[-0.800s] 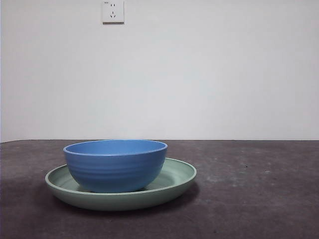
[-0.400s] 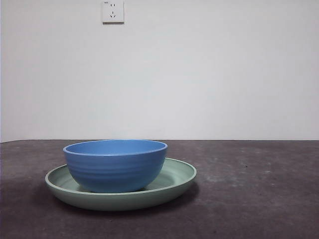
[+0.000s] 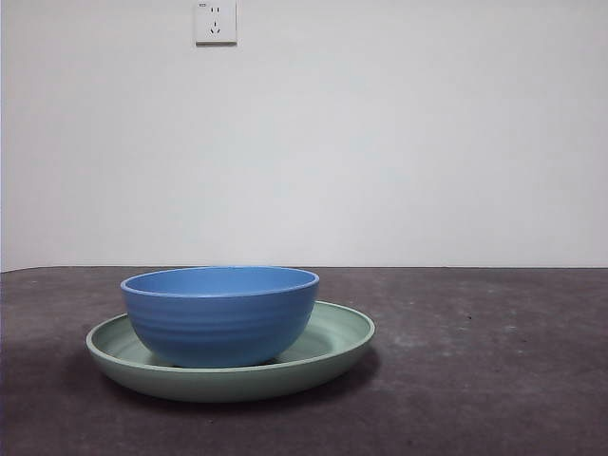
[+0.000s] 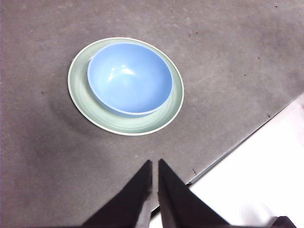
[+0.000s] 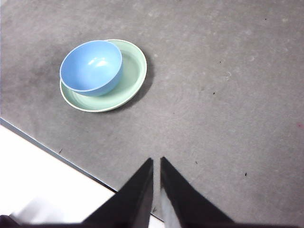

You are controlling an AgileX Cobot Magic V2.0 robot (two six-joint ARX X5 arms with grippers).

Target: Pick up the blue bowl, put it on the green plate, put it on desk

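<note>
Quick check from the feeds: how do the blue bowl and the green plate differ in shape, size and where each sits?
The blue bowl is deep with ridged walls; the green plate is shallow with a low raised rim. The bowl is narrower, the plate wider. The bowl stands in the plate, off-centre, while the plate rests on the desk. Both are round, upright and untouched by either gripper; the bowl is empty.

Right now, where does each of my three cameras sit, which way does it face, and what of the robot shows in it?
Front view: low, level across the desk; blue bowl in green plate; no robot parts.
Left wrist view: high, looking down; left gripper, jaws nearly together, at the desk's edge, apart from the bowl.
Right wrist view: high, looking down; right gripper, jaws nearly together, apart from the bowl.
All three views share bowl, plate and desk.
</note>
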